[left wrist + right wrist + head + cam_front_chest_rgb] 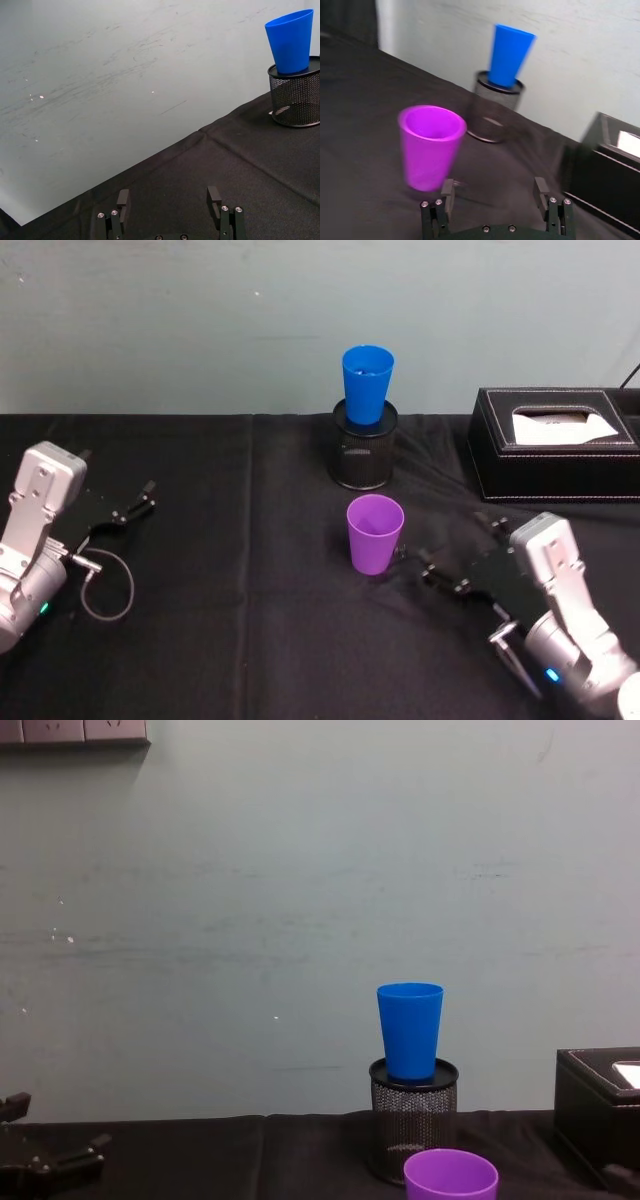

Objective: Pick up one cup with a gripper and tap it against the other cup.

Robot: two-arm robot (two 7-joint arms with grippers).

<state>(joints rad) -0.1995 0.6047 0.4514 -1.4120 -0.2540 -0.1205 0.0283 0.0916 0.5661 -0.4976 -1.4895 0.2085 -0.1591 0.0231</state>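
The step in hand looks like the approach to the grasp: the purple cup [375,533] stands upright and untouched on the black surface [250,640], in the middle, just on the near side of the mesh pen holder [364,455] on which the blue cup [367,383] sits raised. To do it well, the right hand [455,545] should first line its gap up with the purple cup. From the right wrist view the cup lies ahead and off to one side of the gap, not centred. It should then slide in level and close around the mid-wall, not the rim, since the smooth tapered plastic could slip or tip. The lift will need to be high enough to meet the blue cup's side above the holder, with a light tap so the holder is not knocked.

The right hand lies low over the surface, just right of the purple cup and apart from it. Its fingers are spread and empty and aim left toward the cup, and the tissue box [555,445] is behind it to the far right. The left hand [135,502] rests at the far left edge, well apart from both cups, its fingers spread with nothing between them
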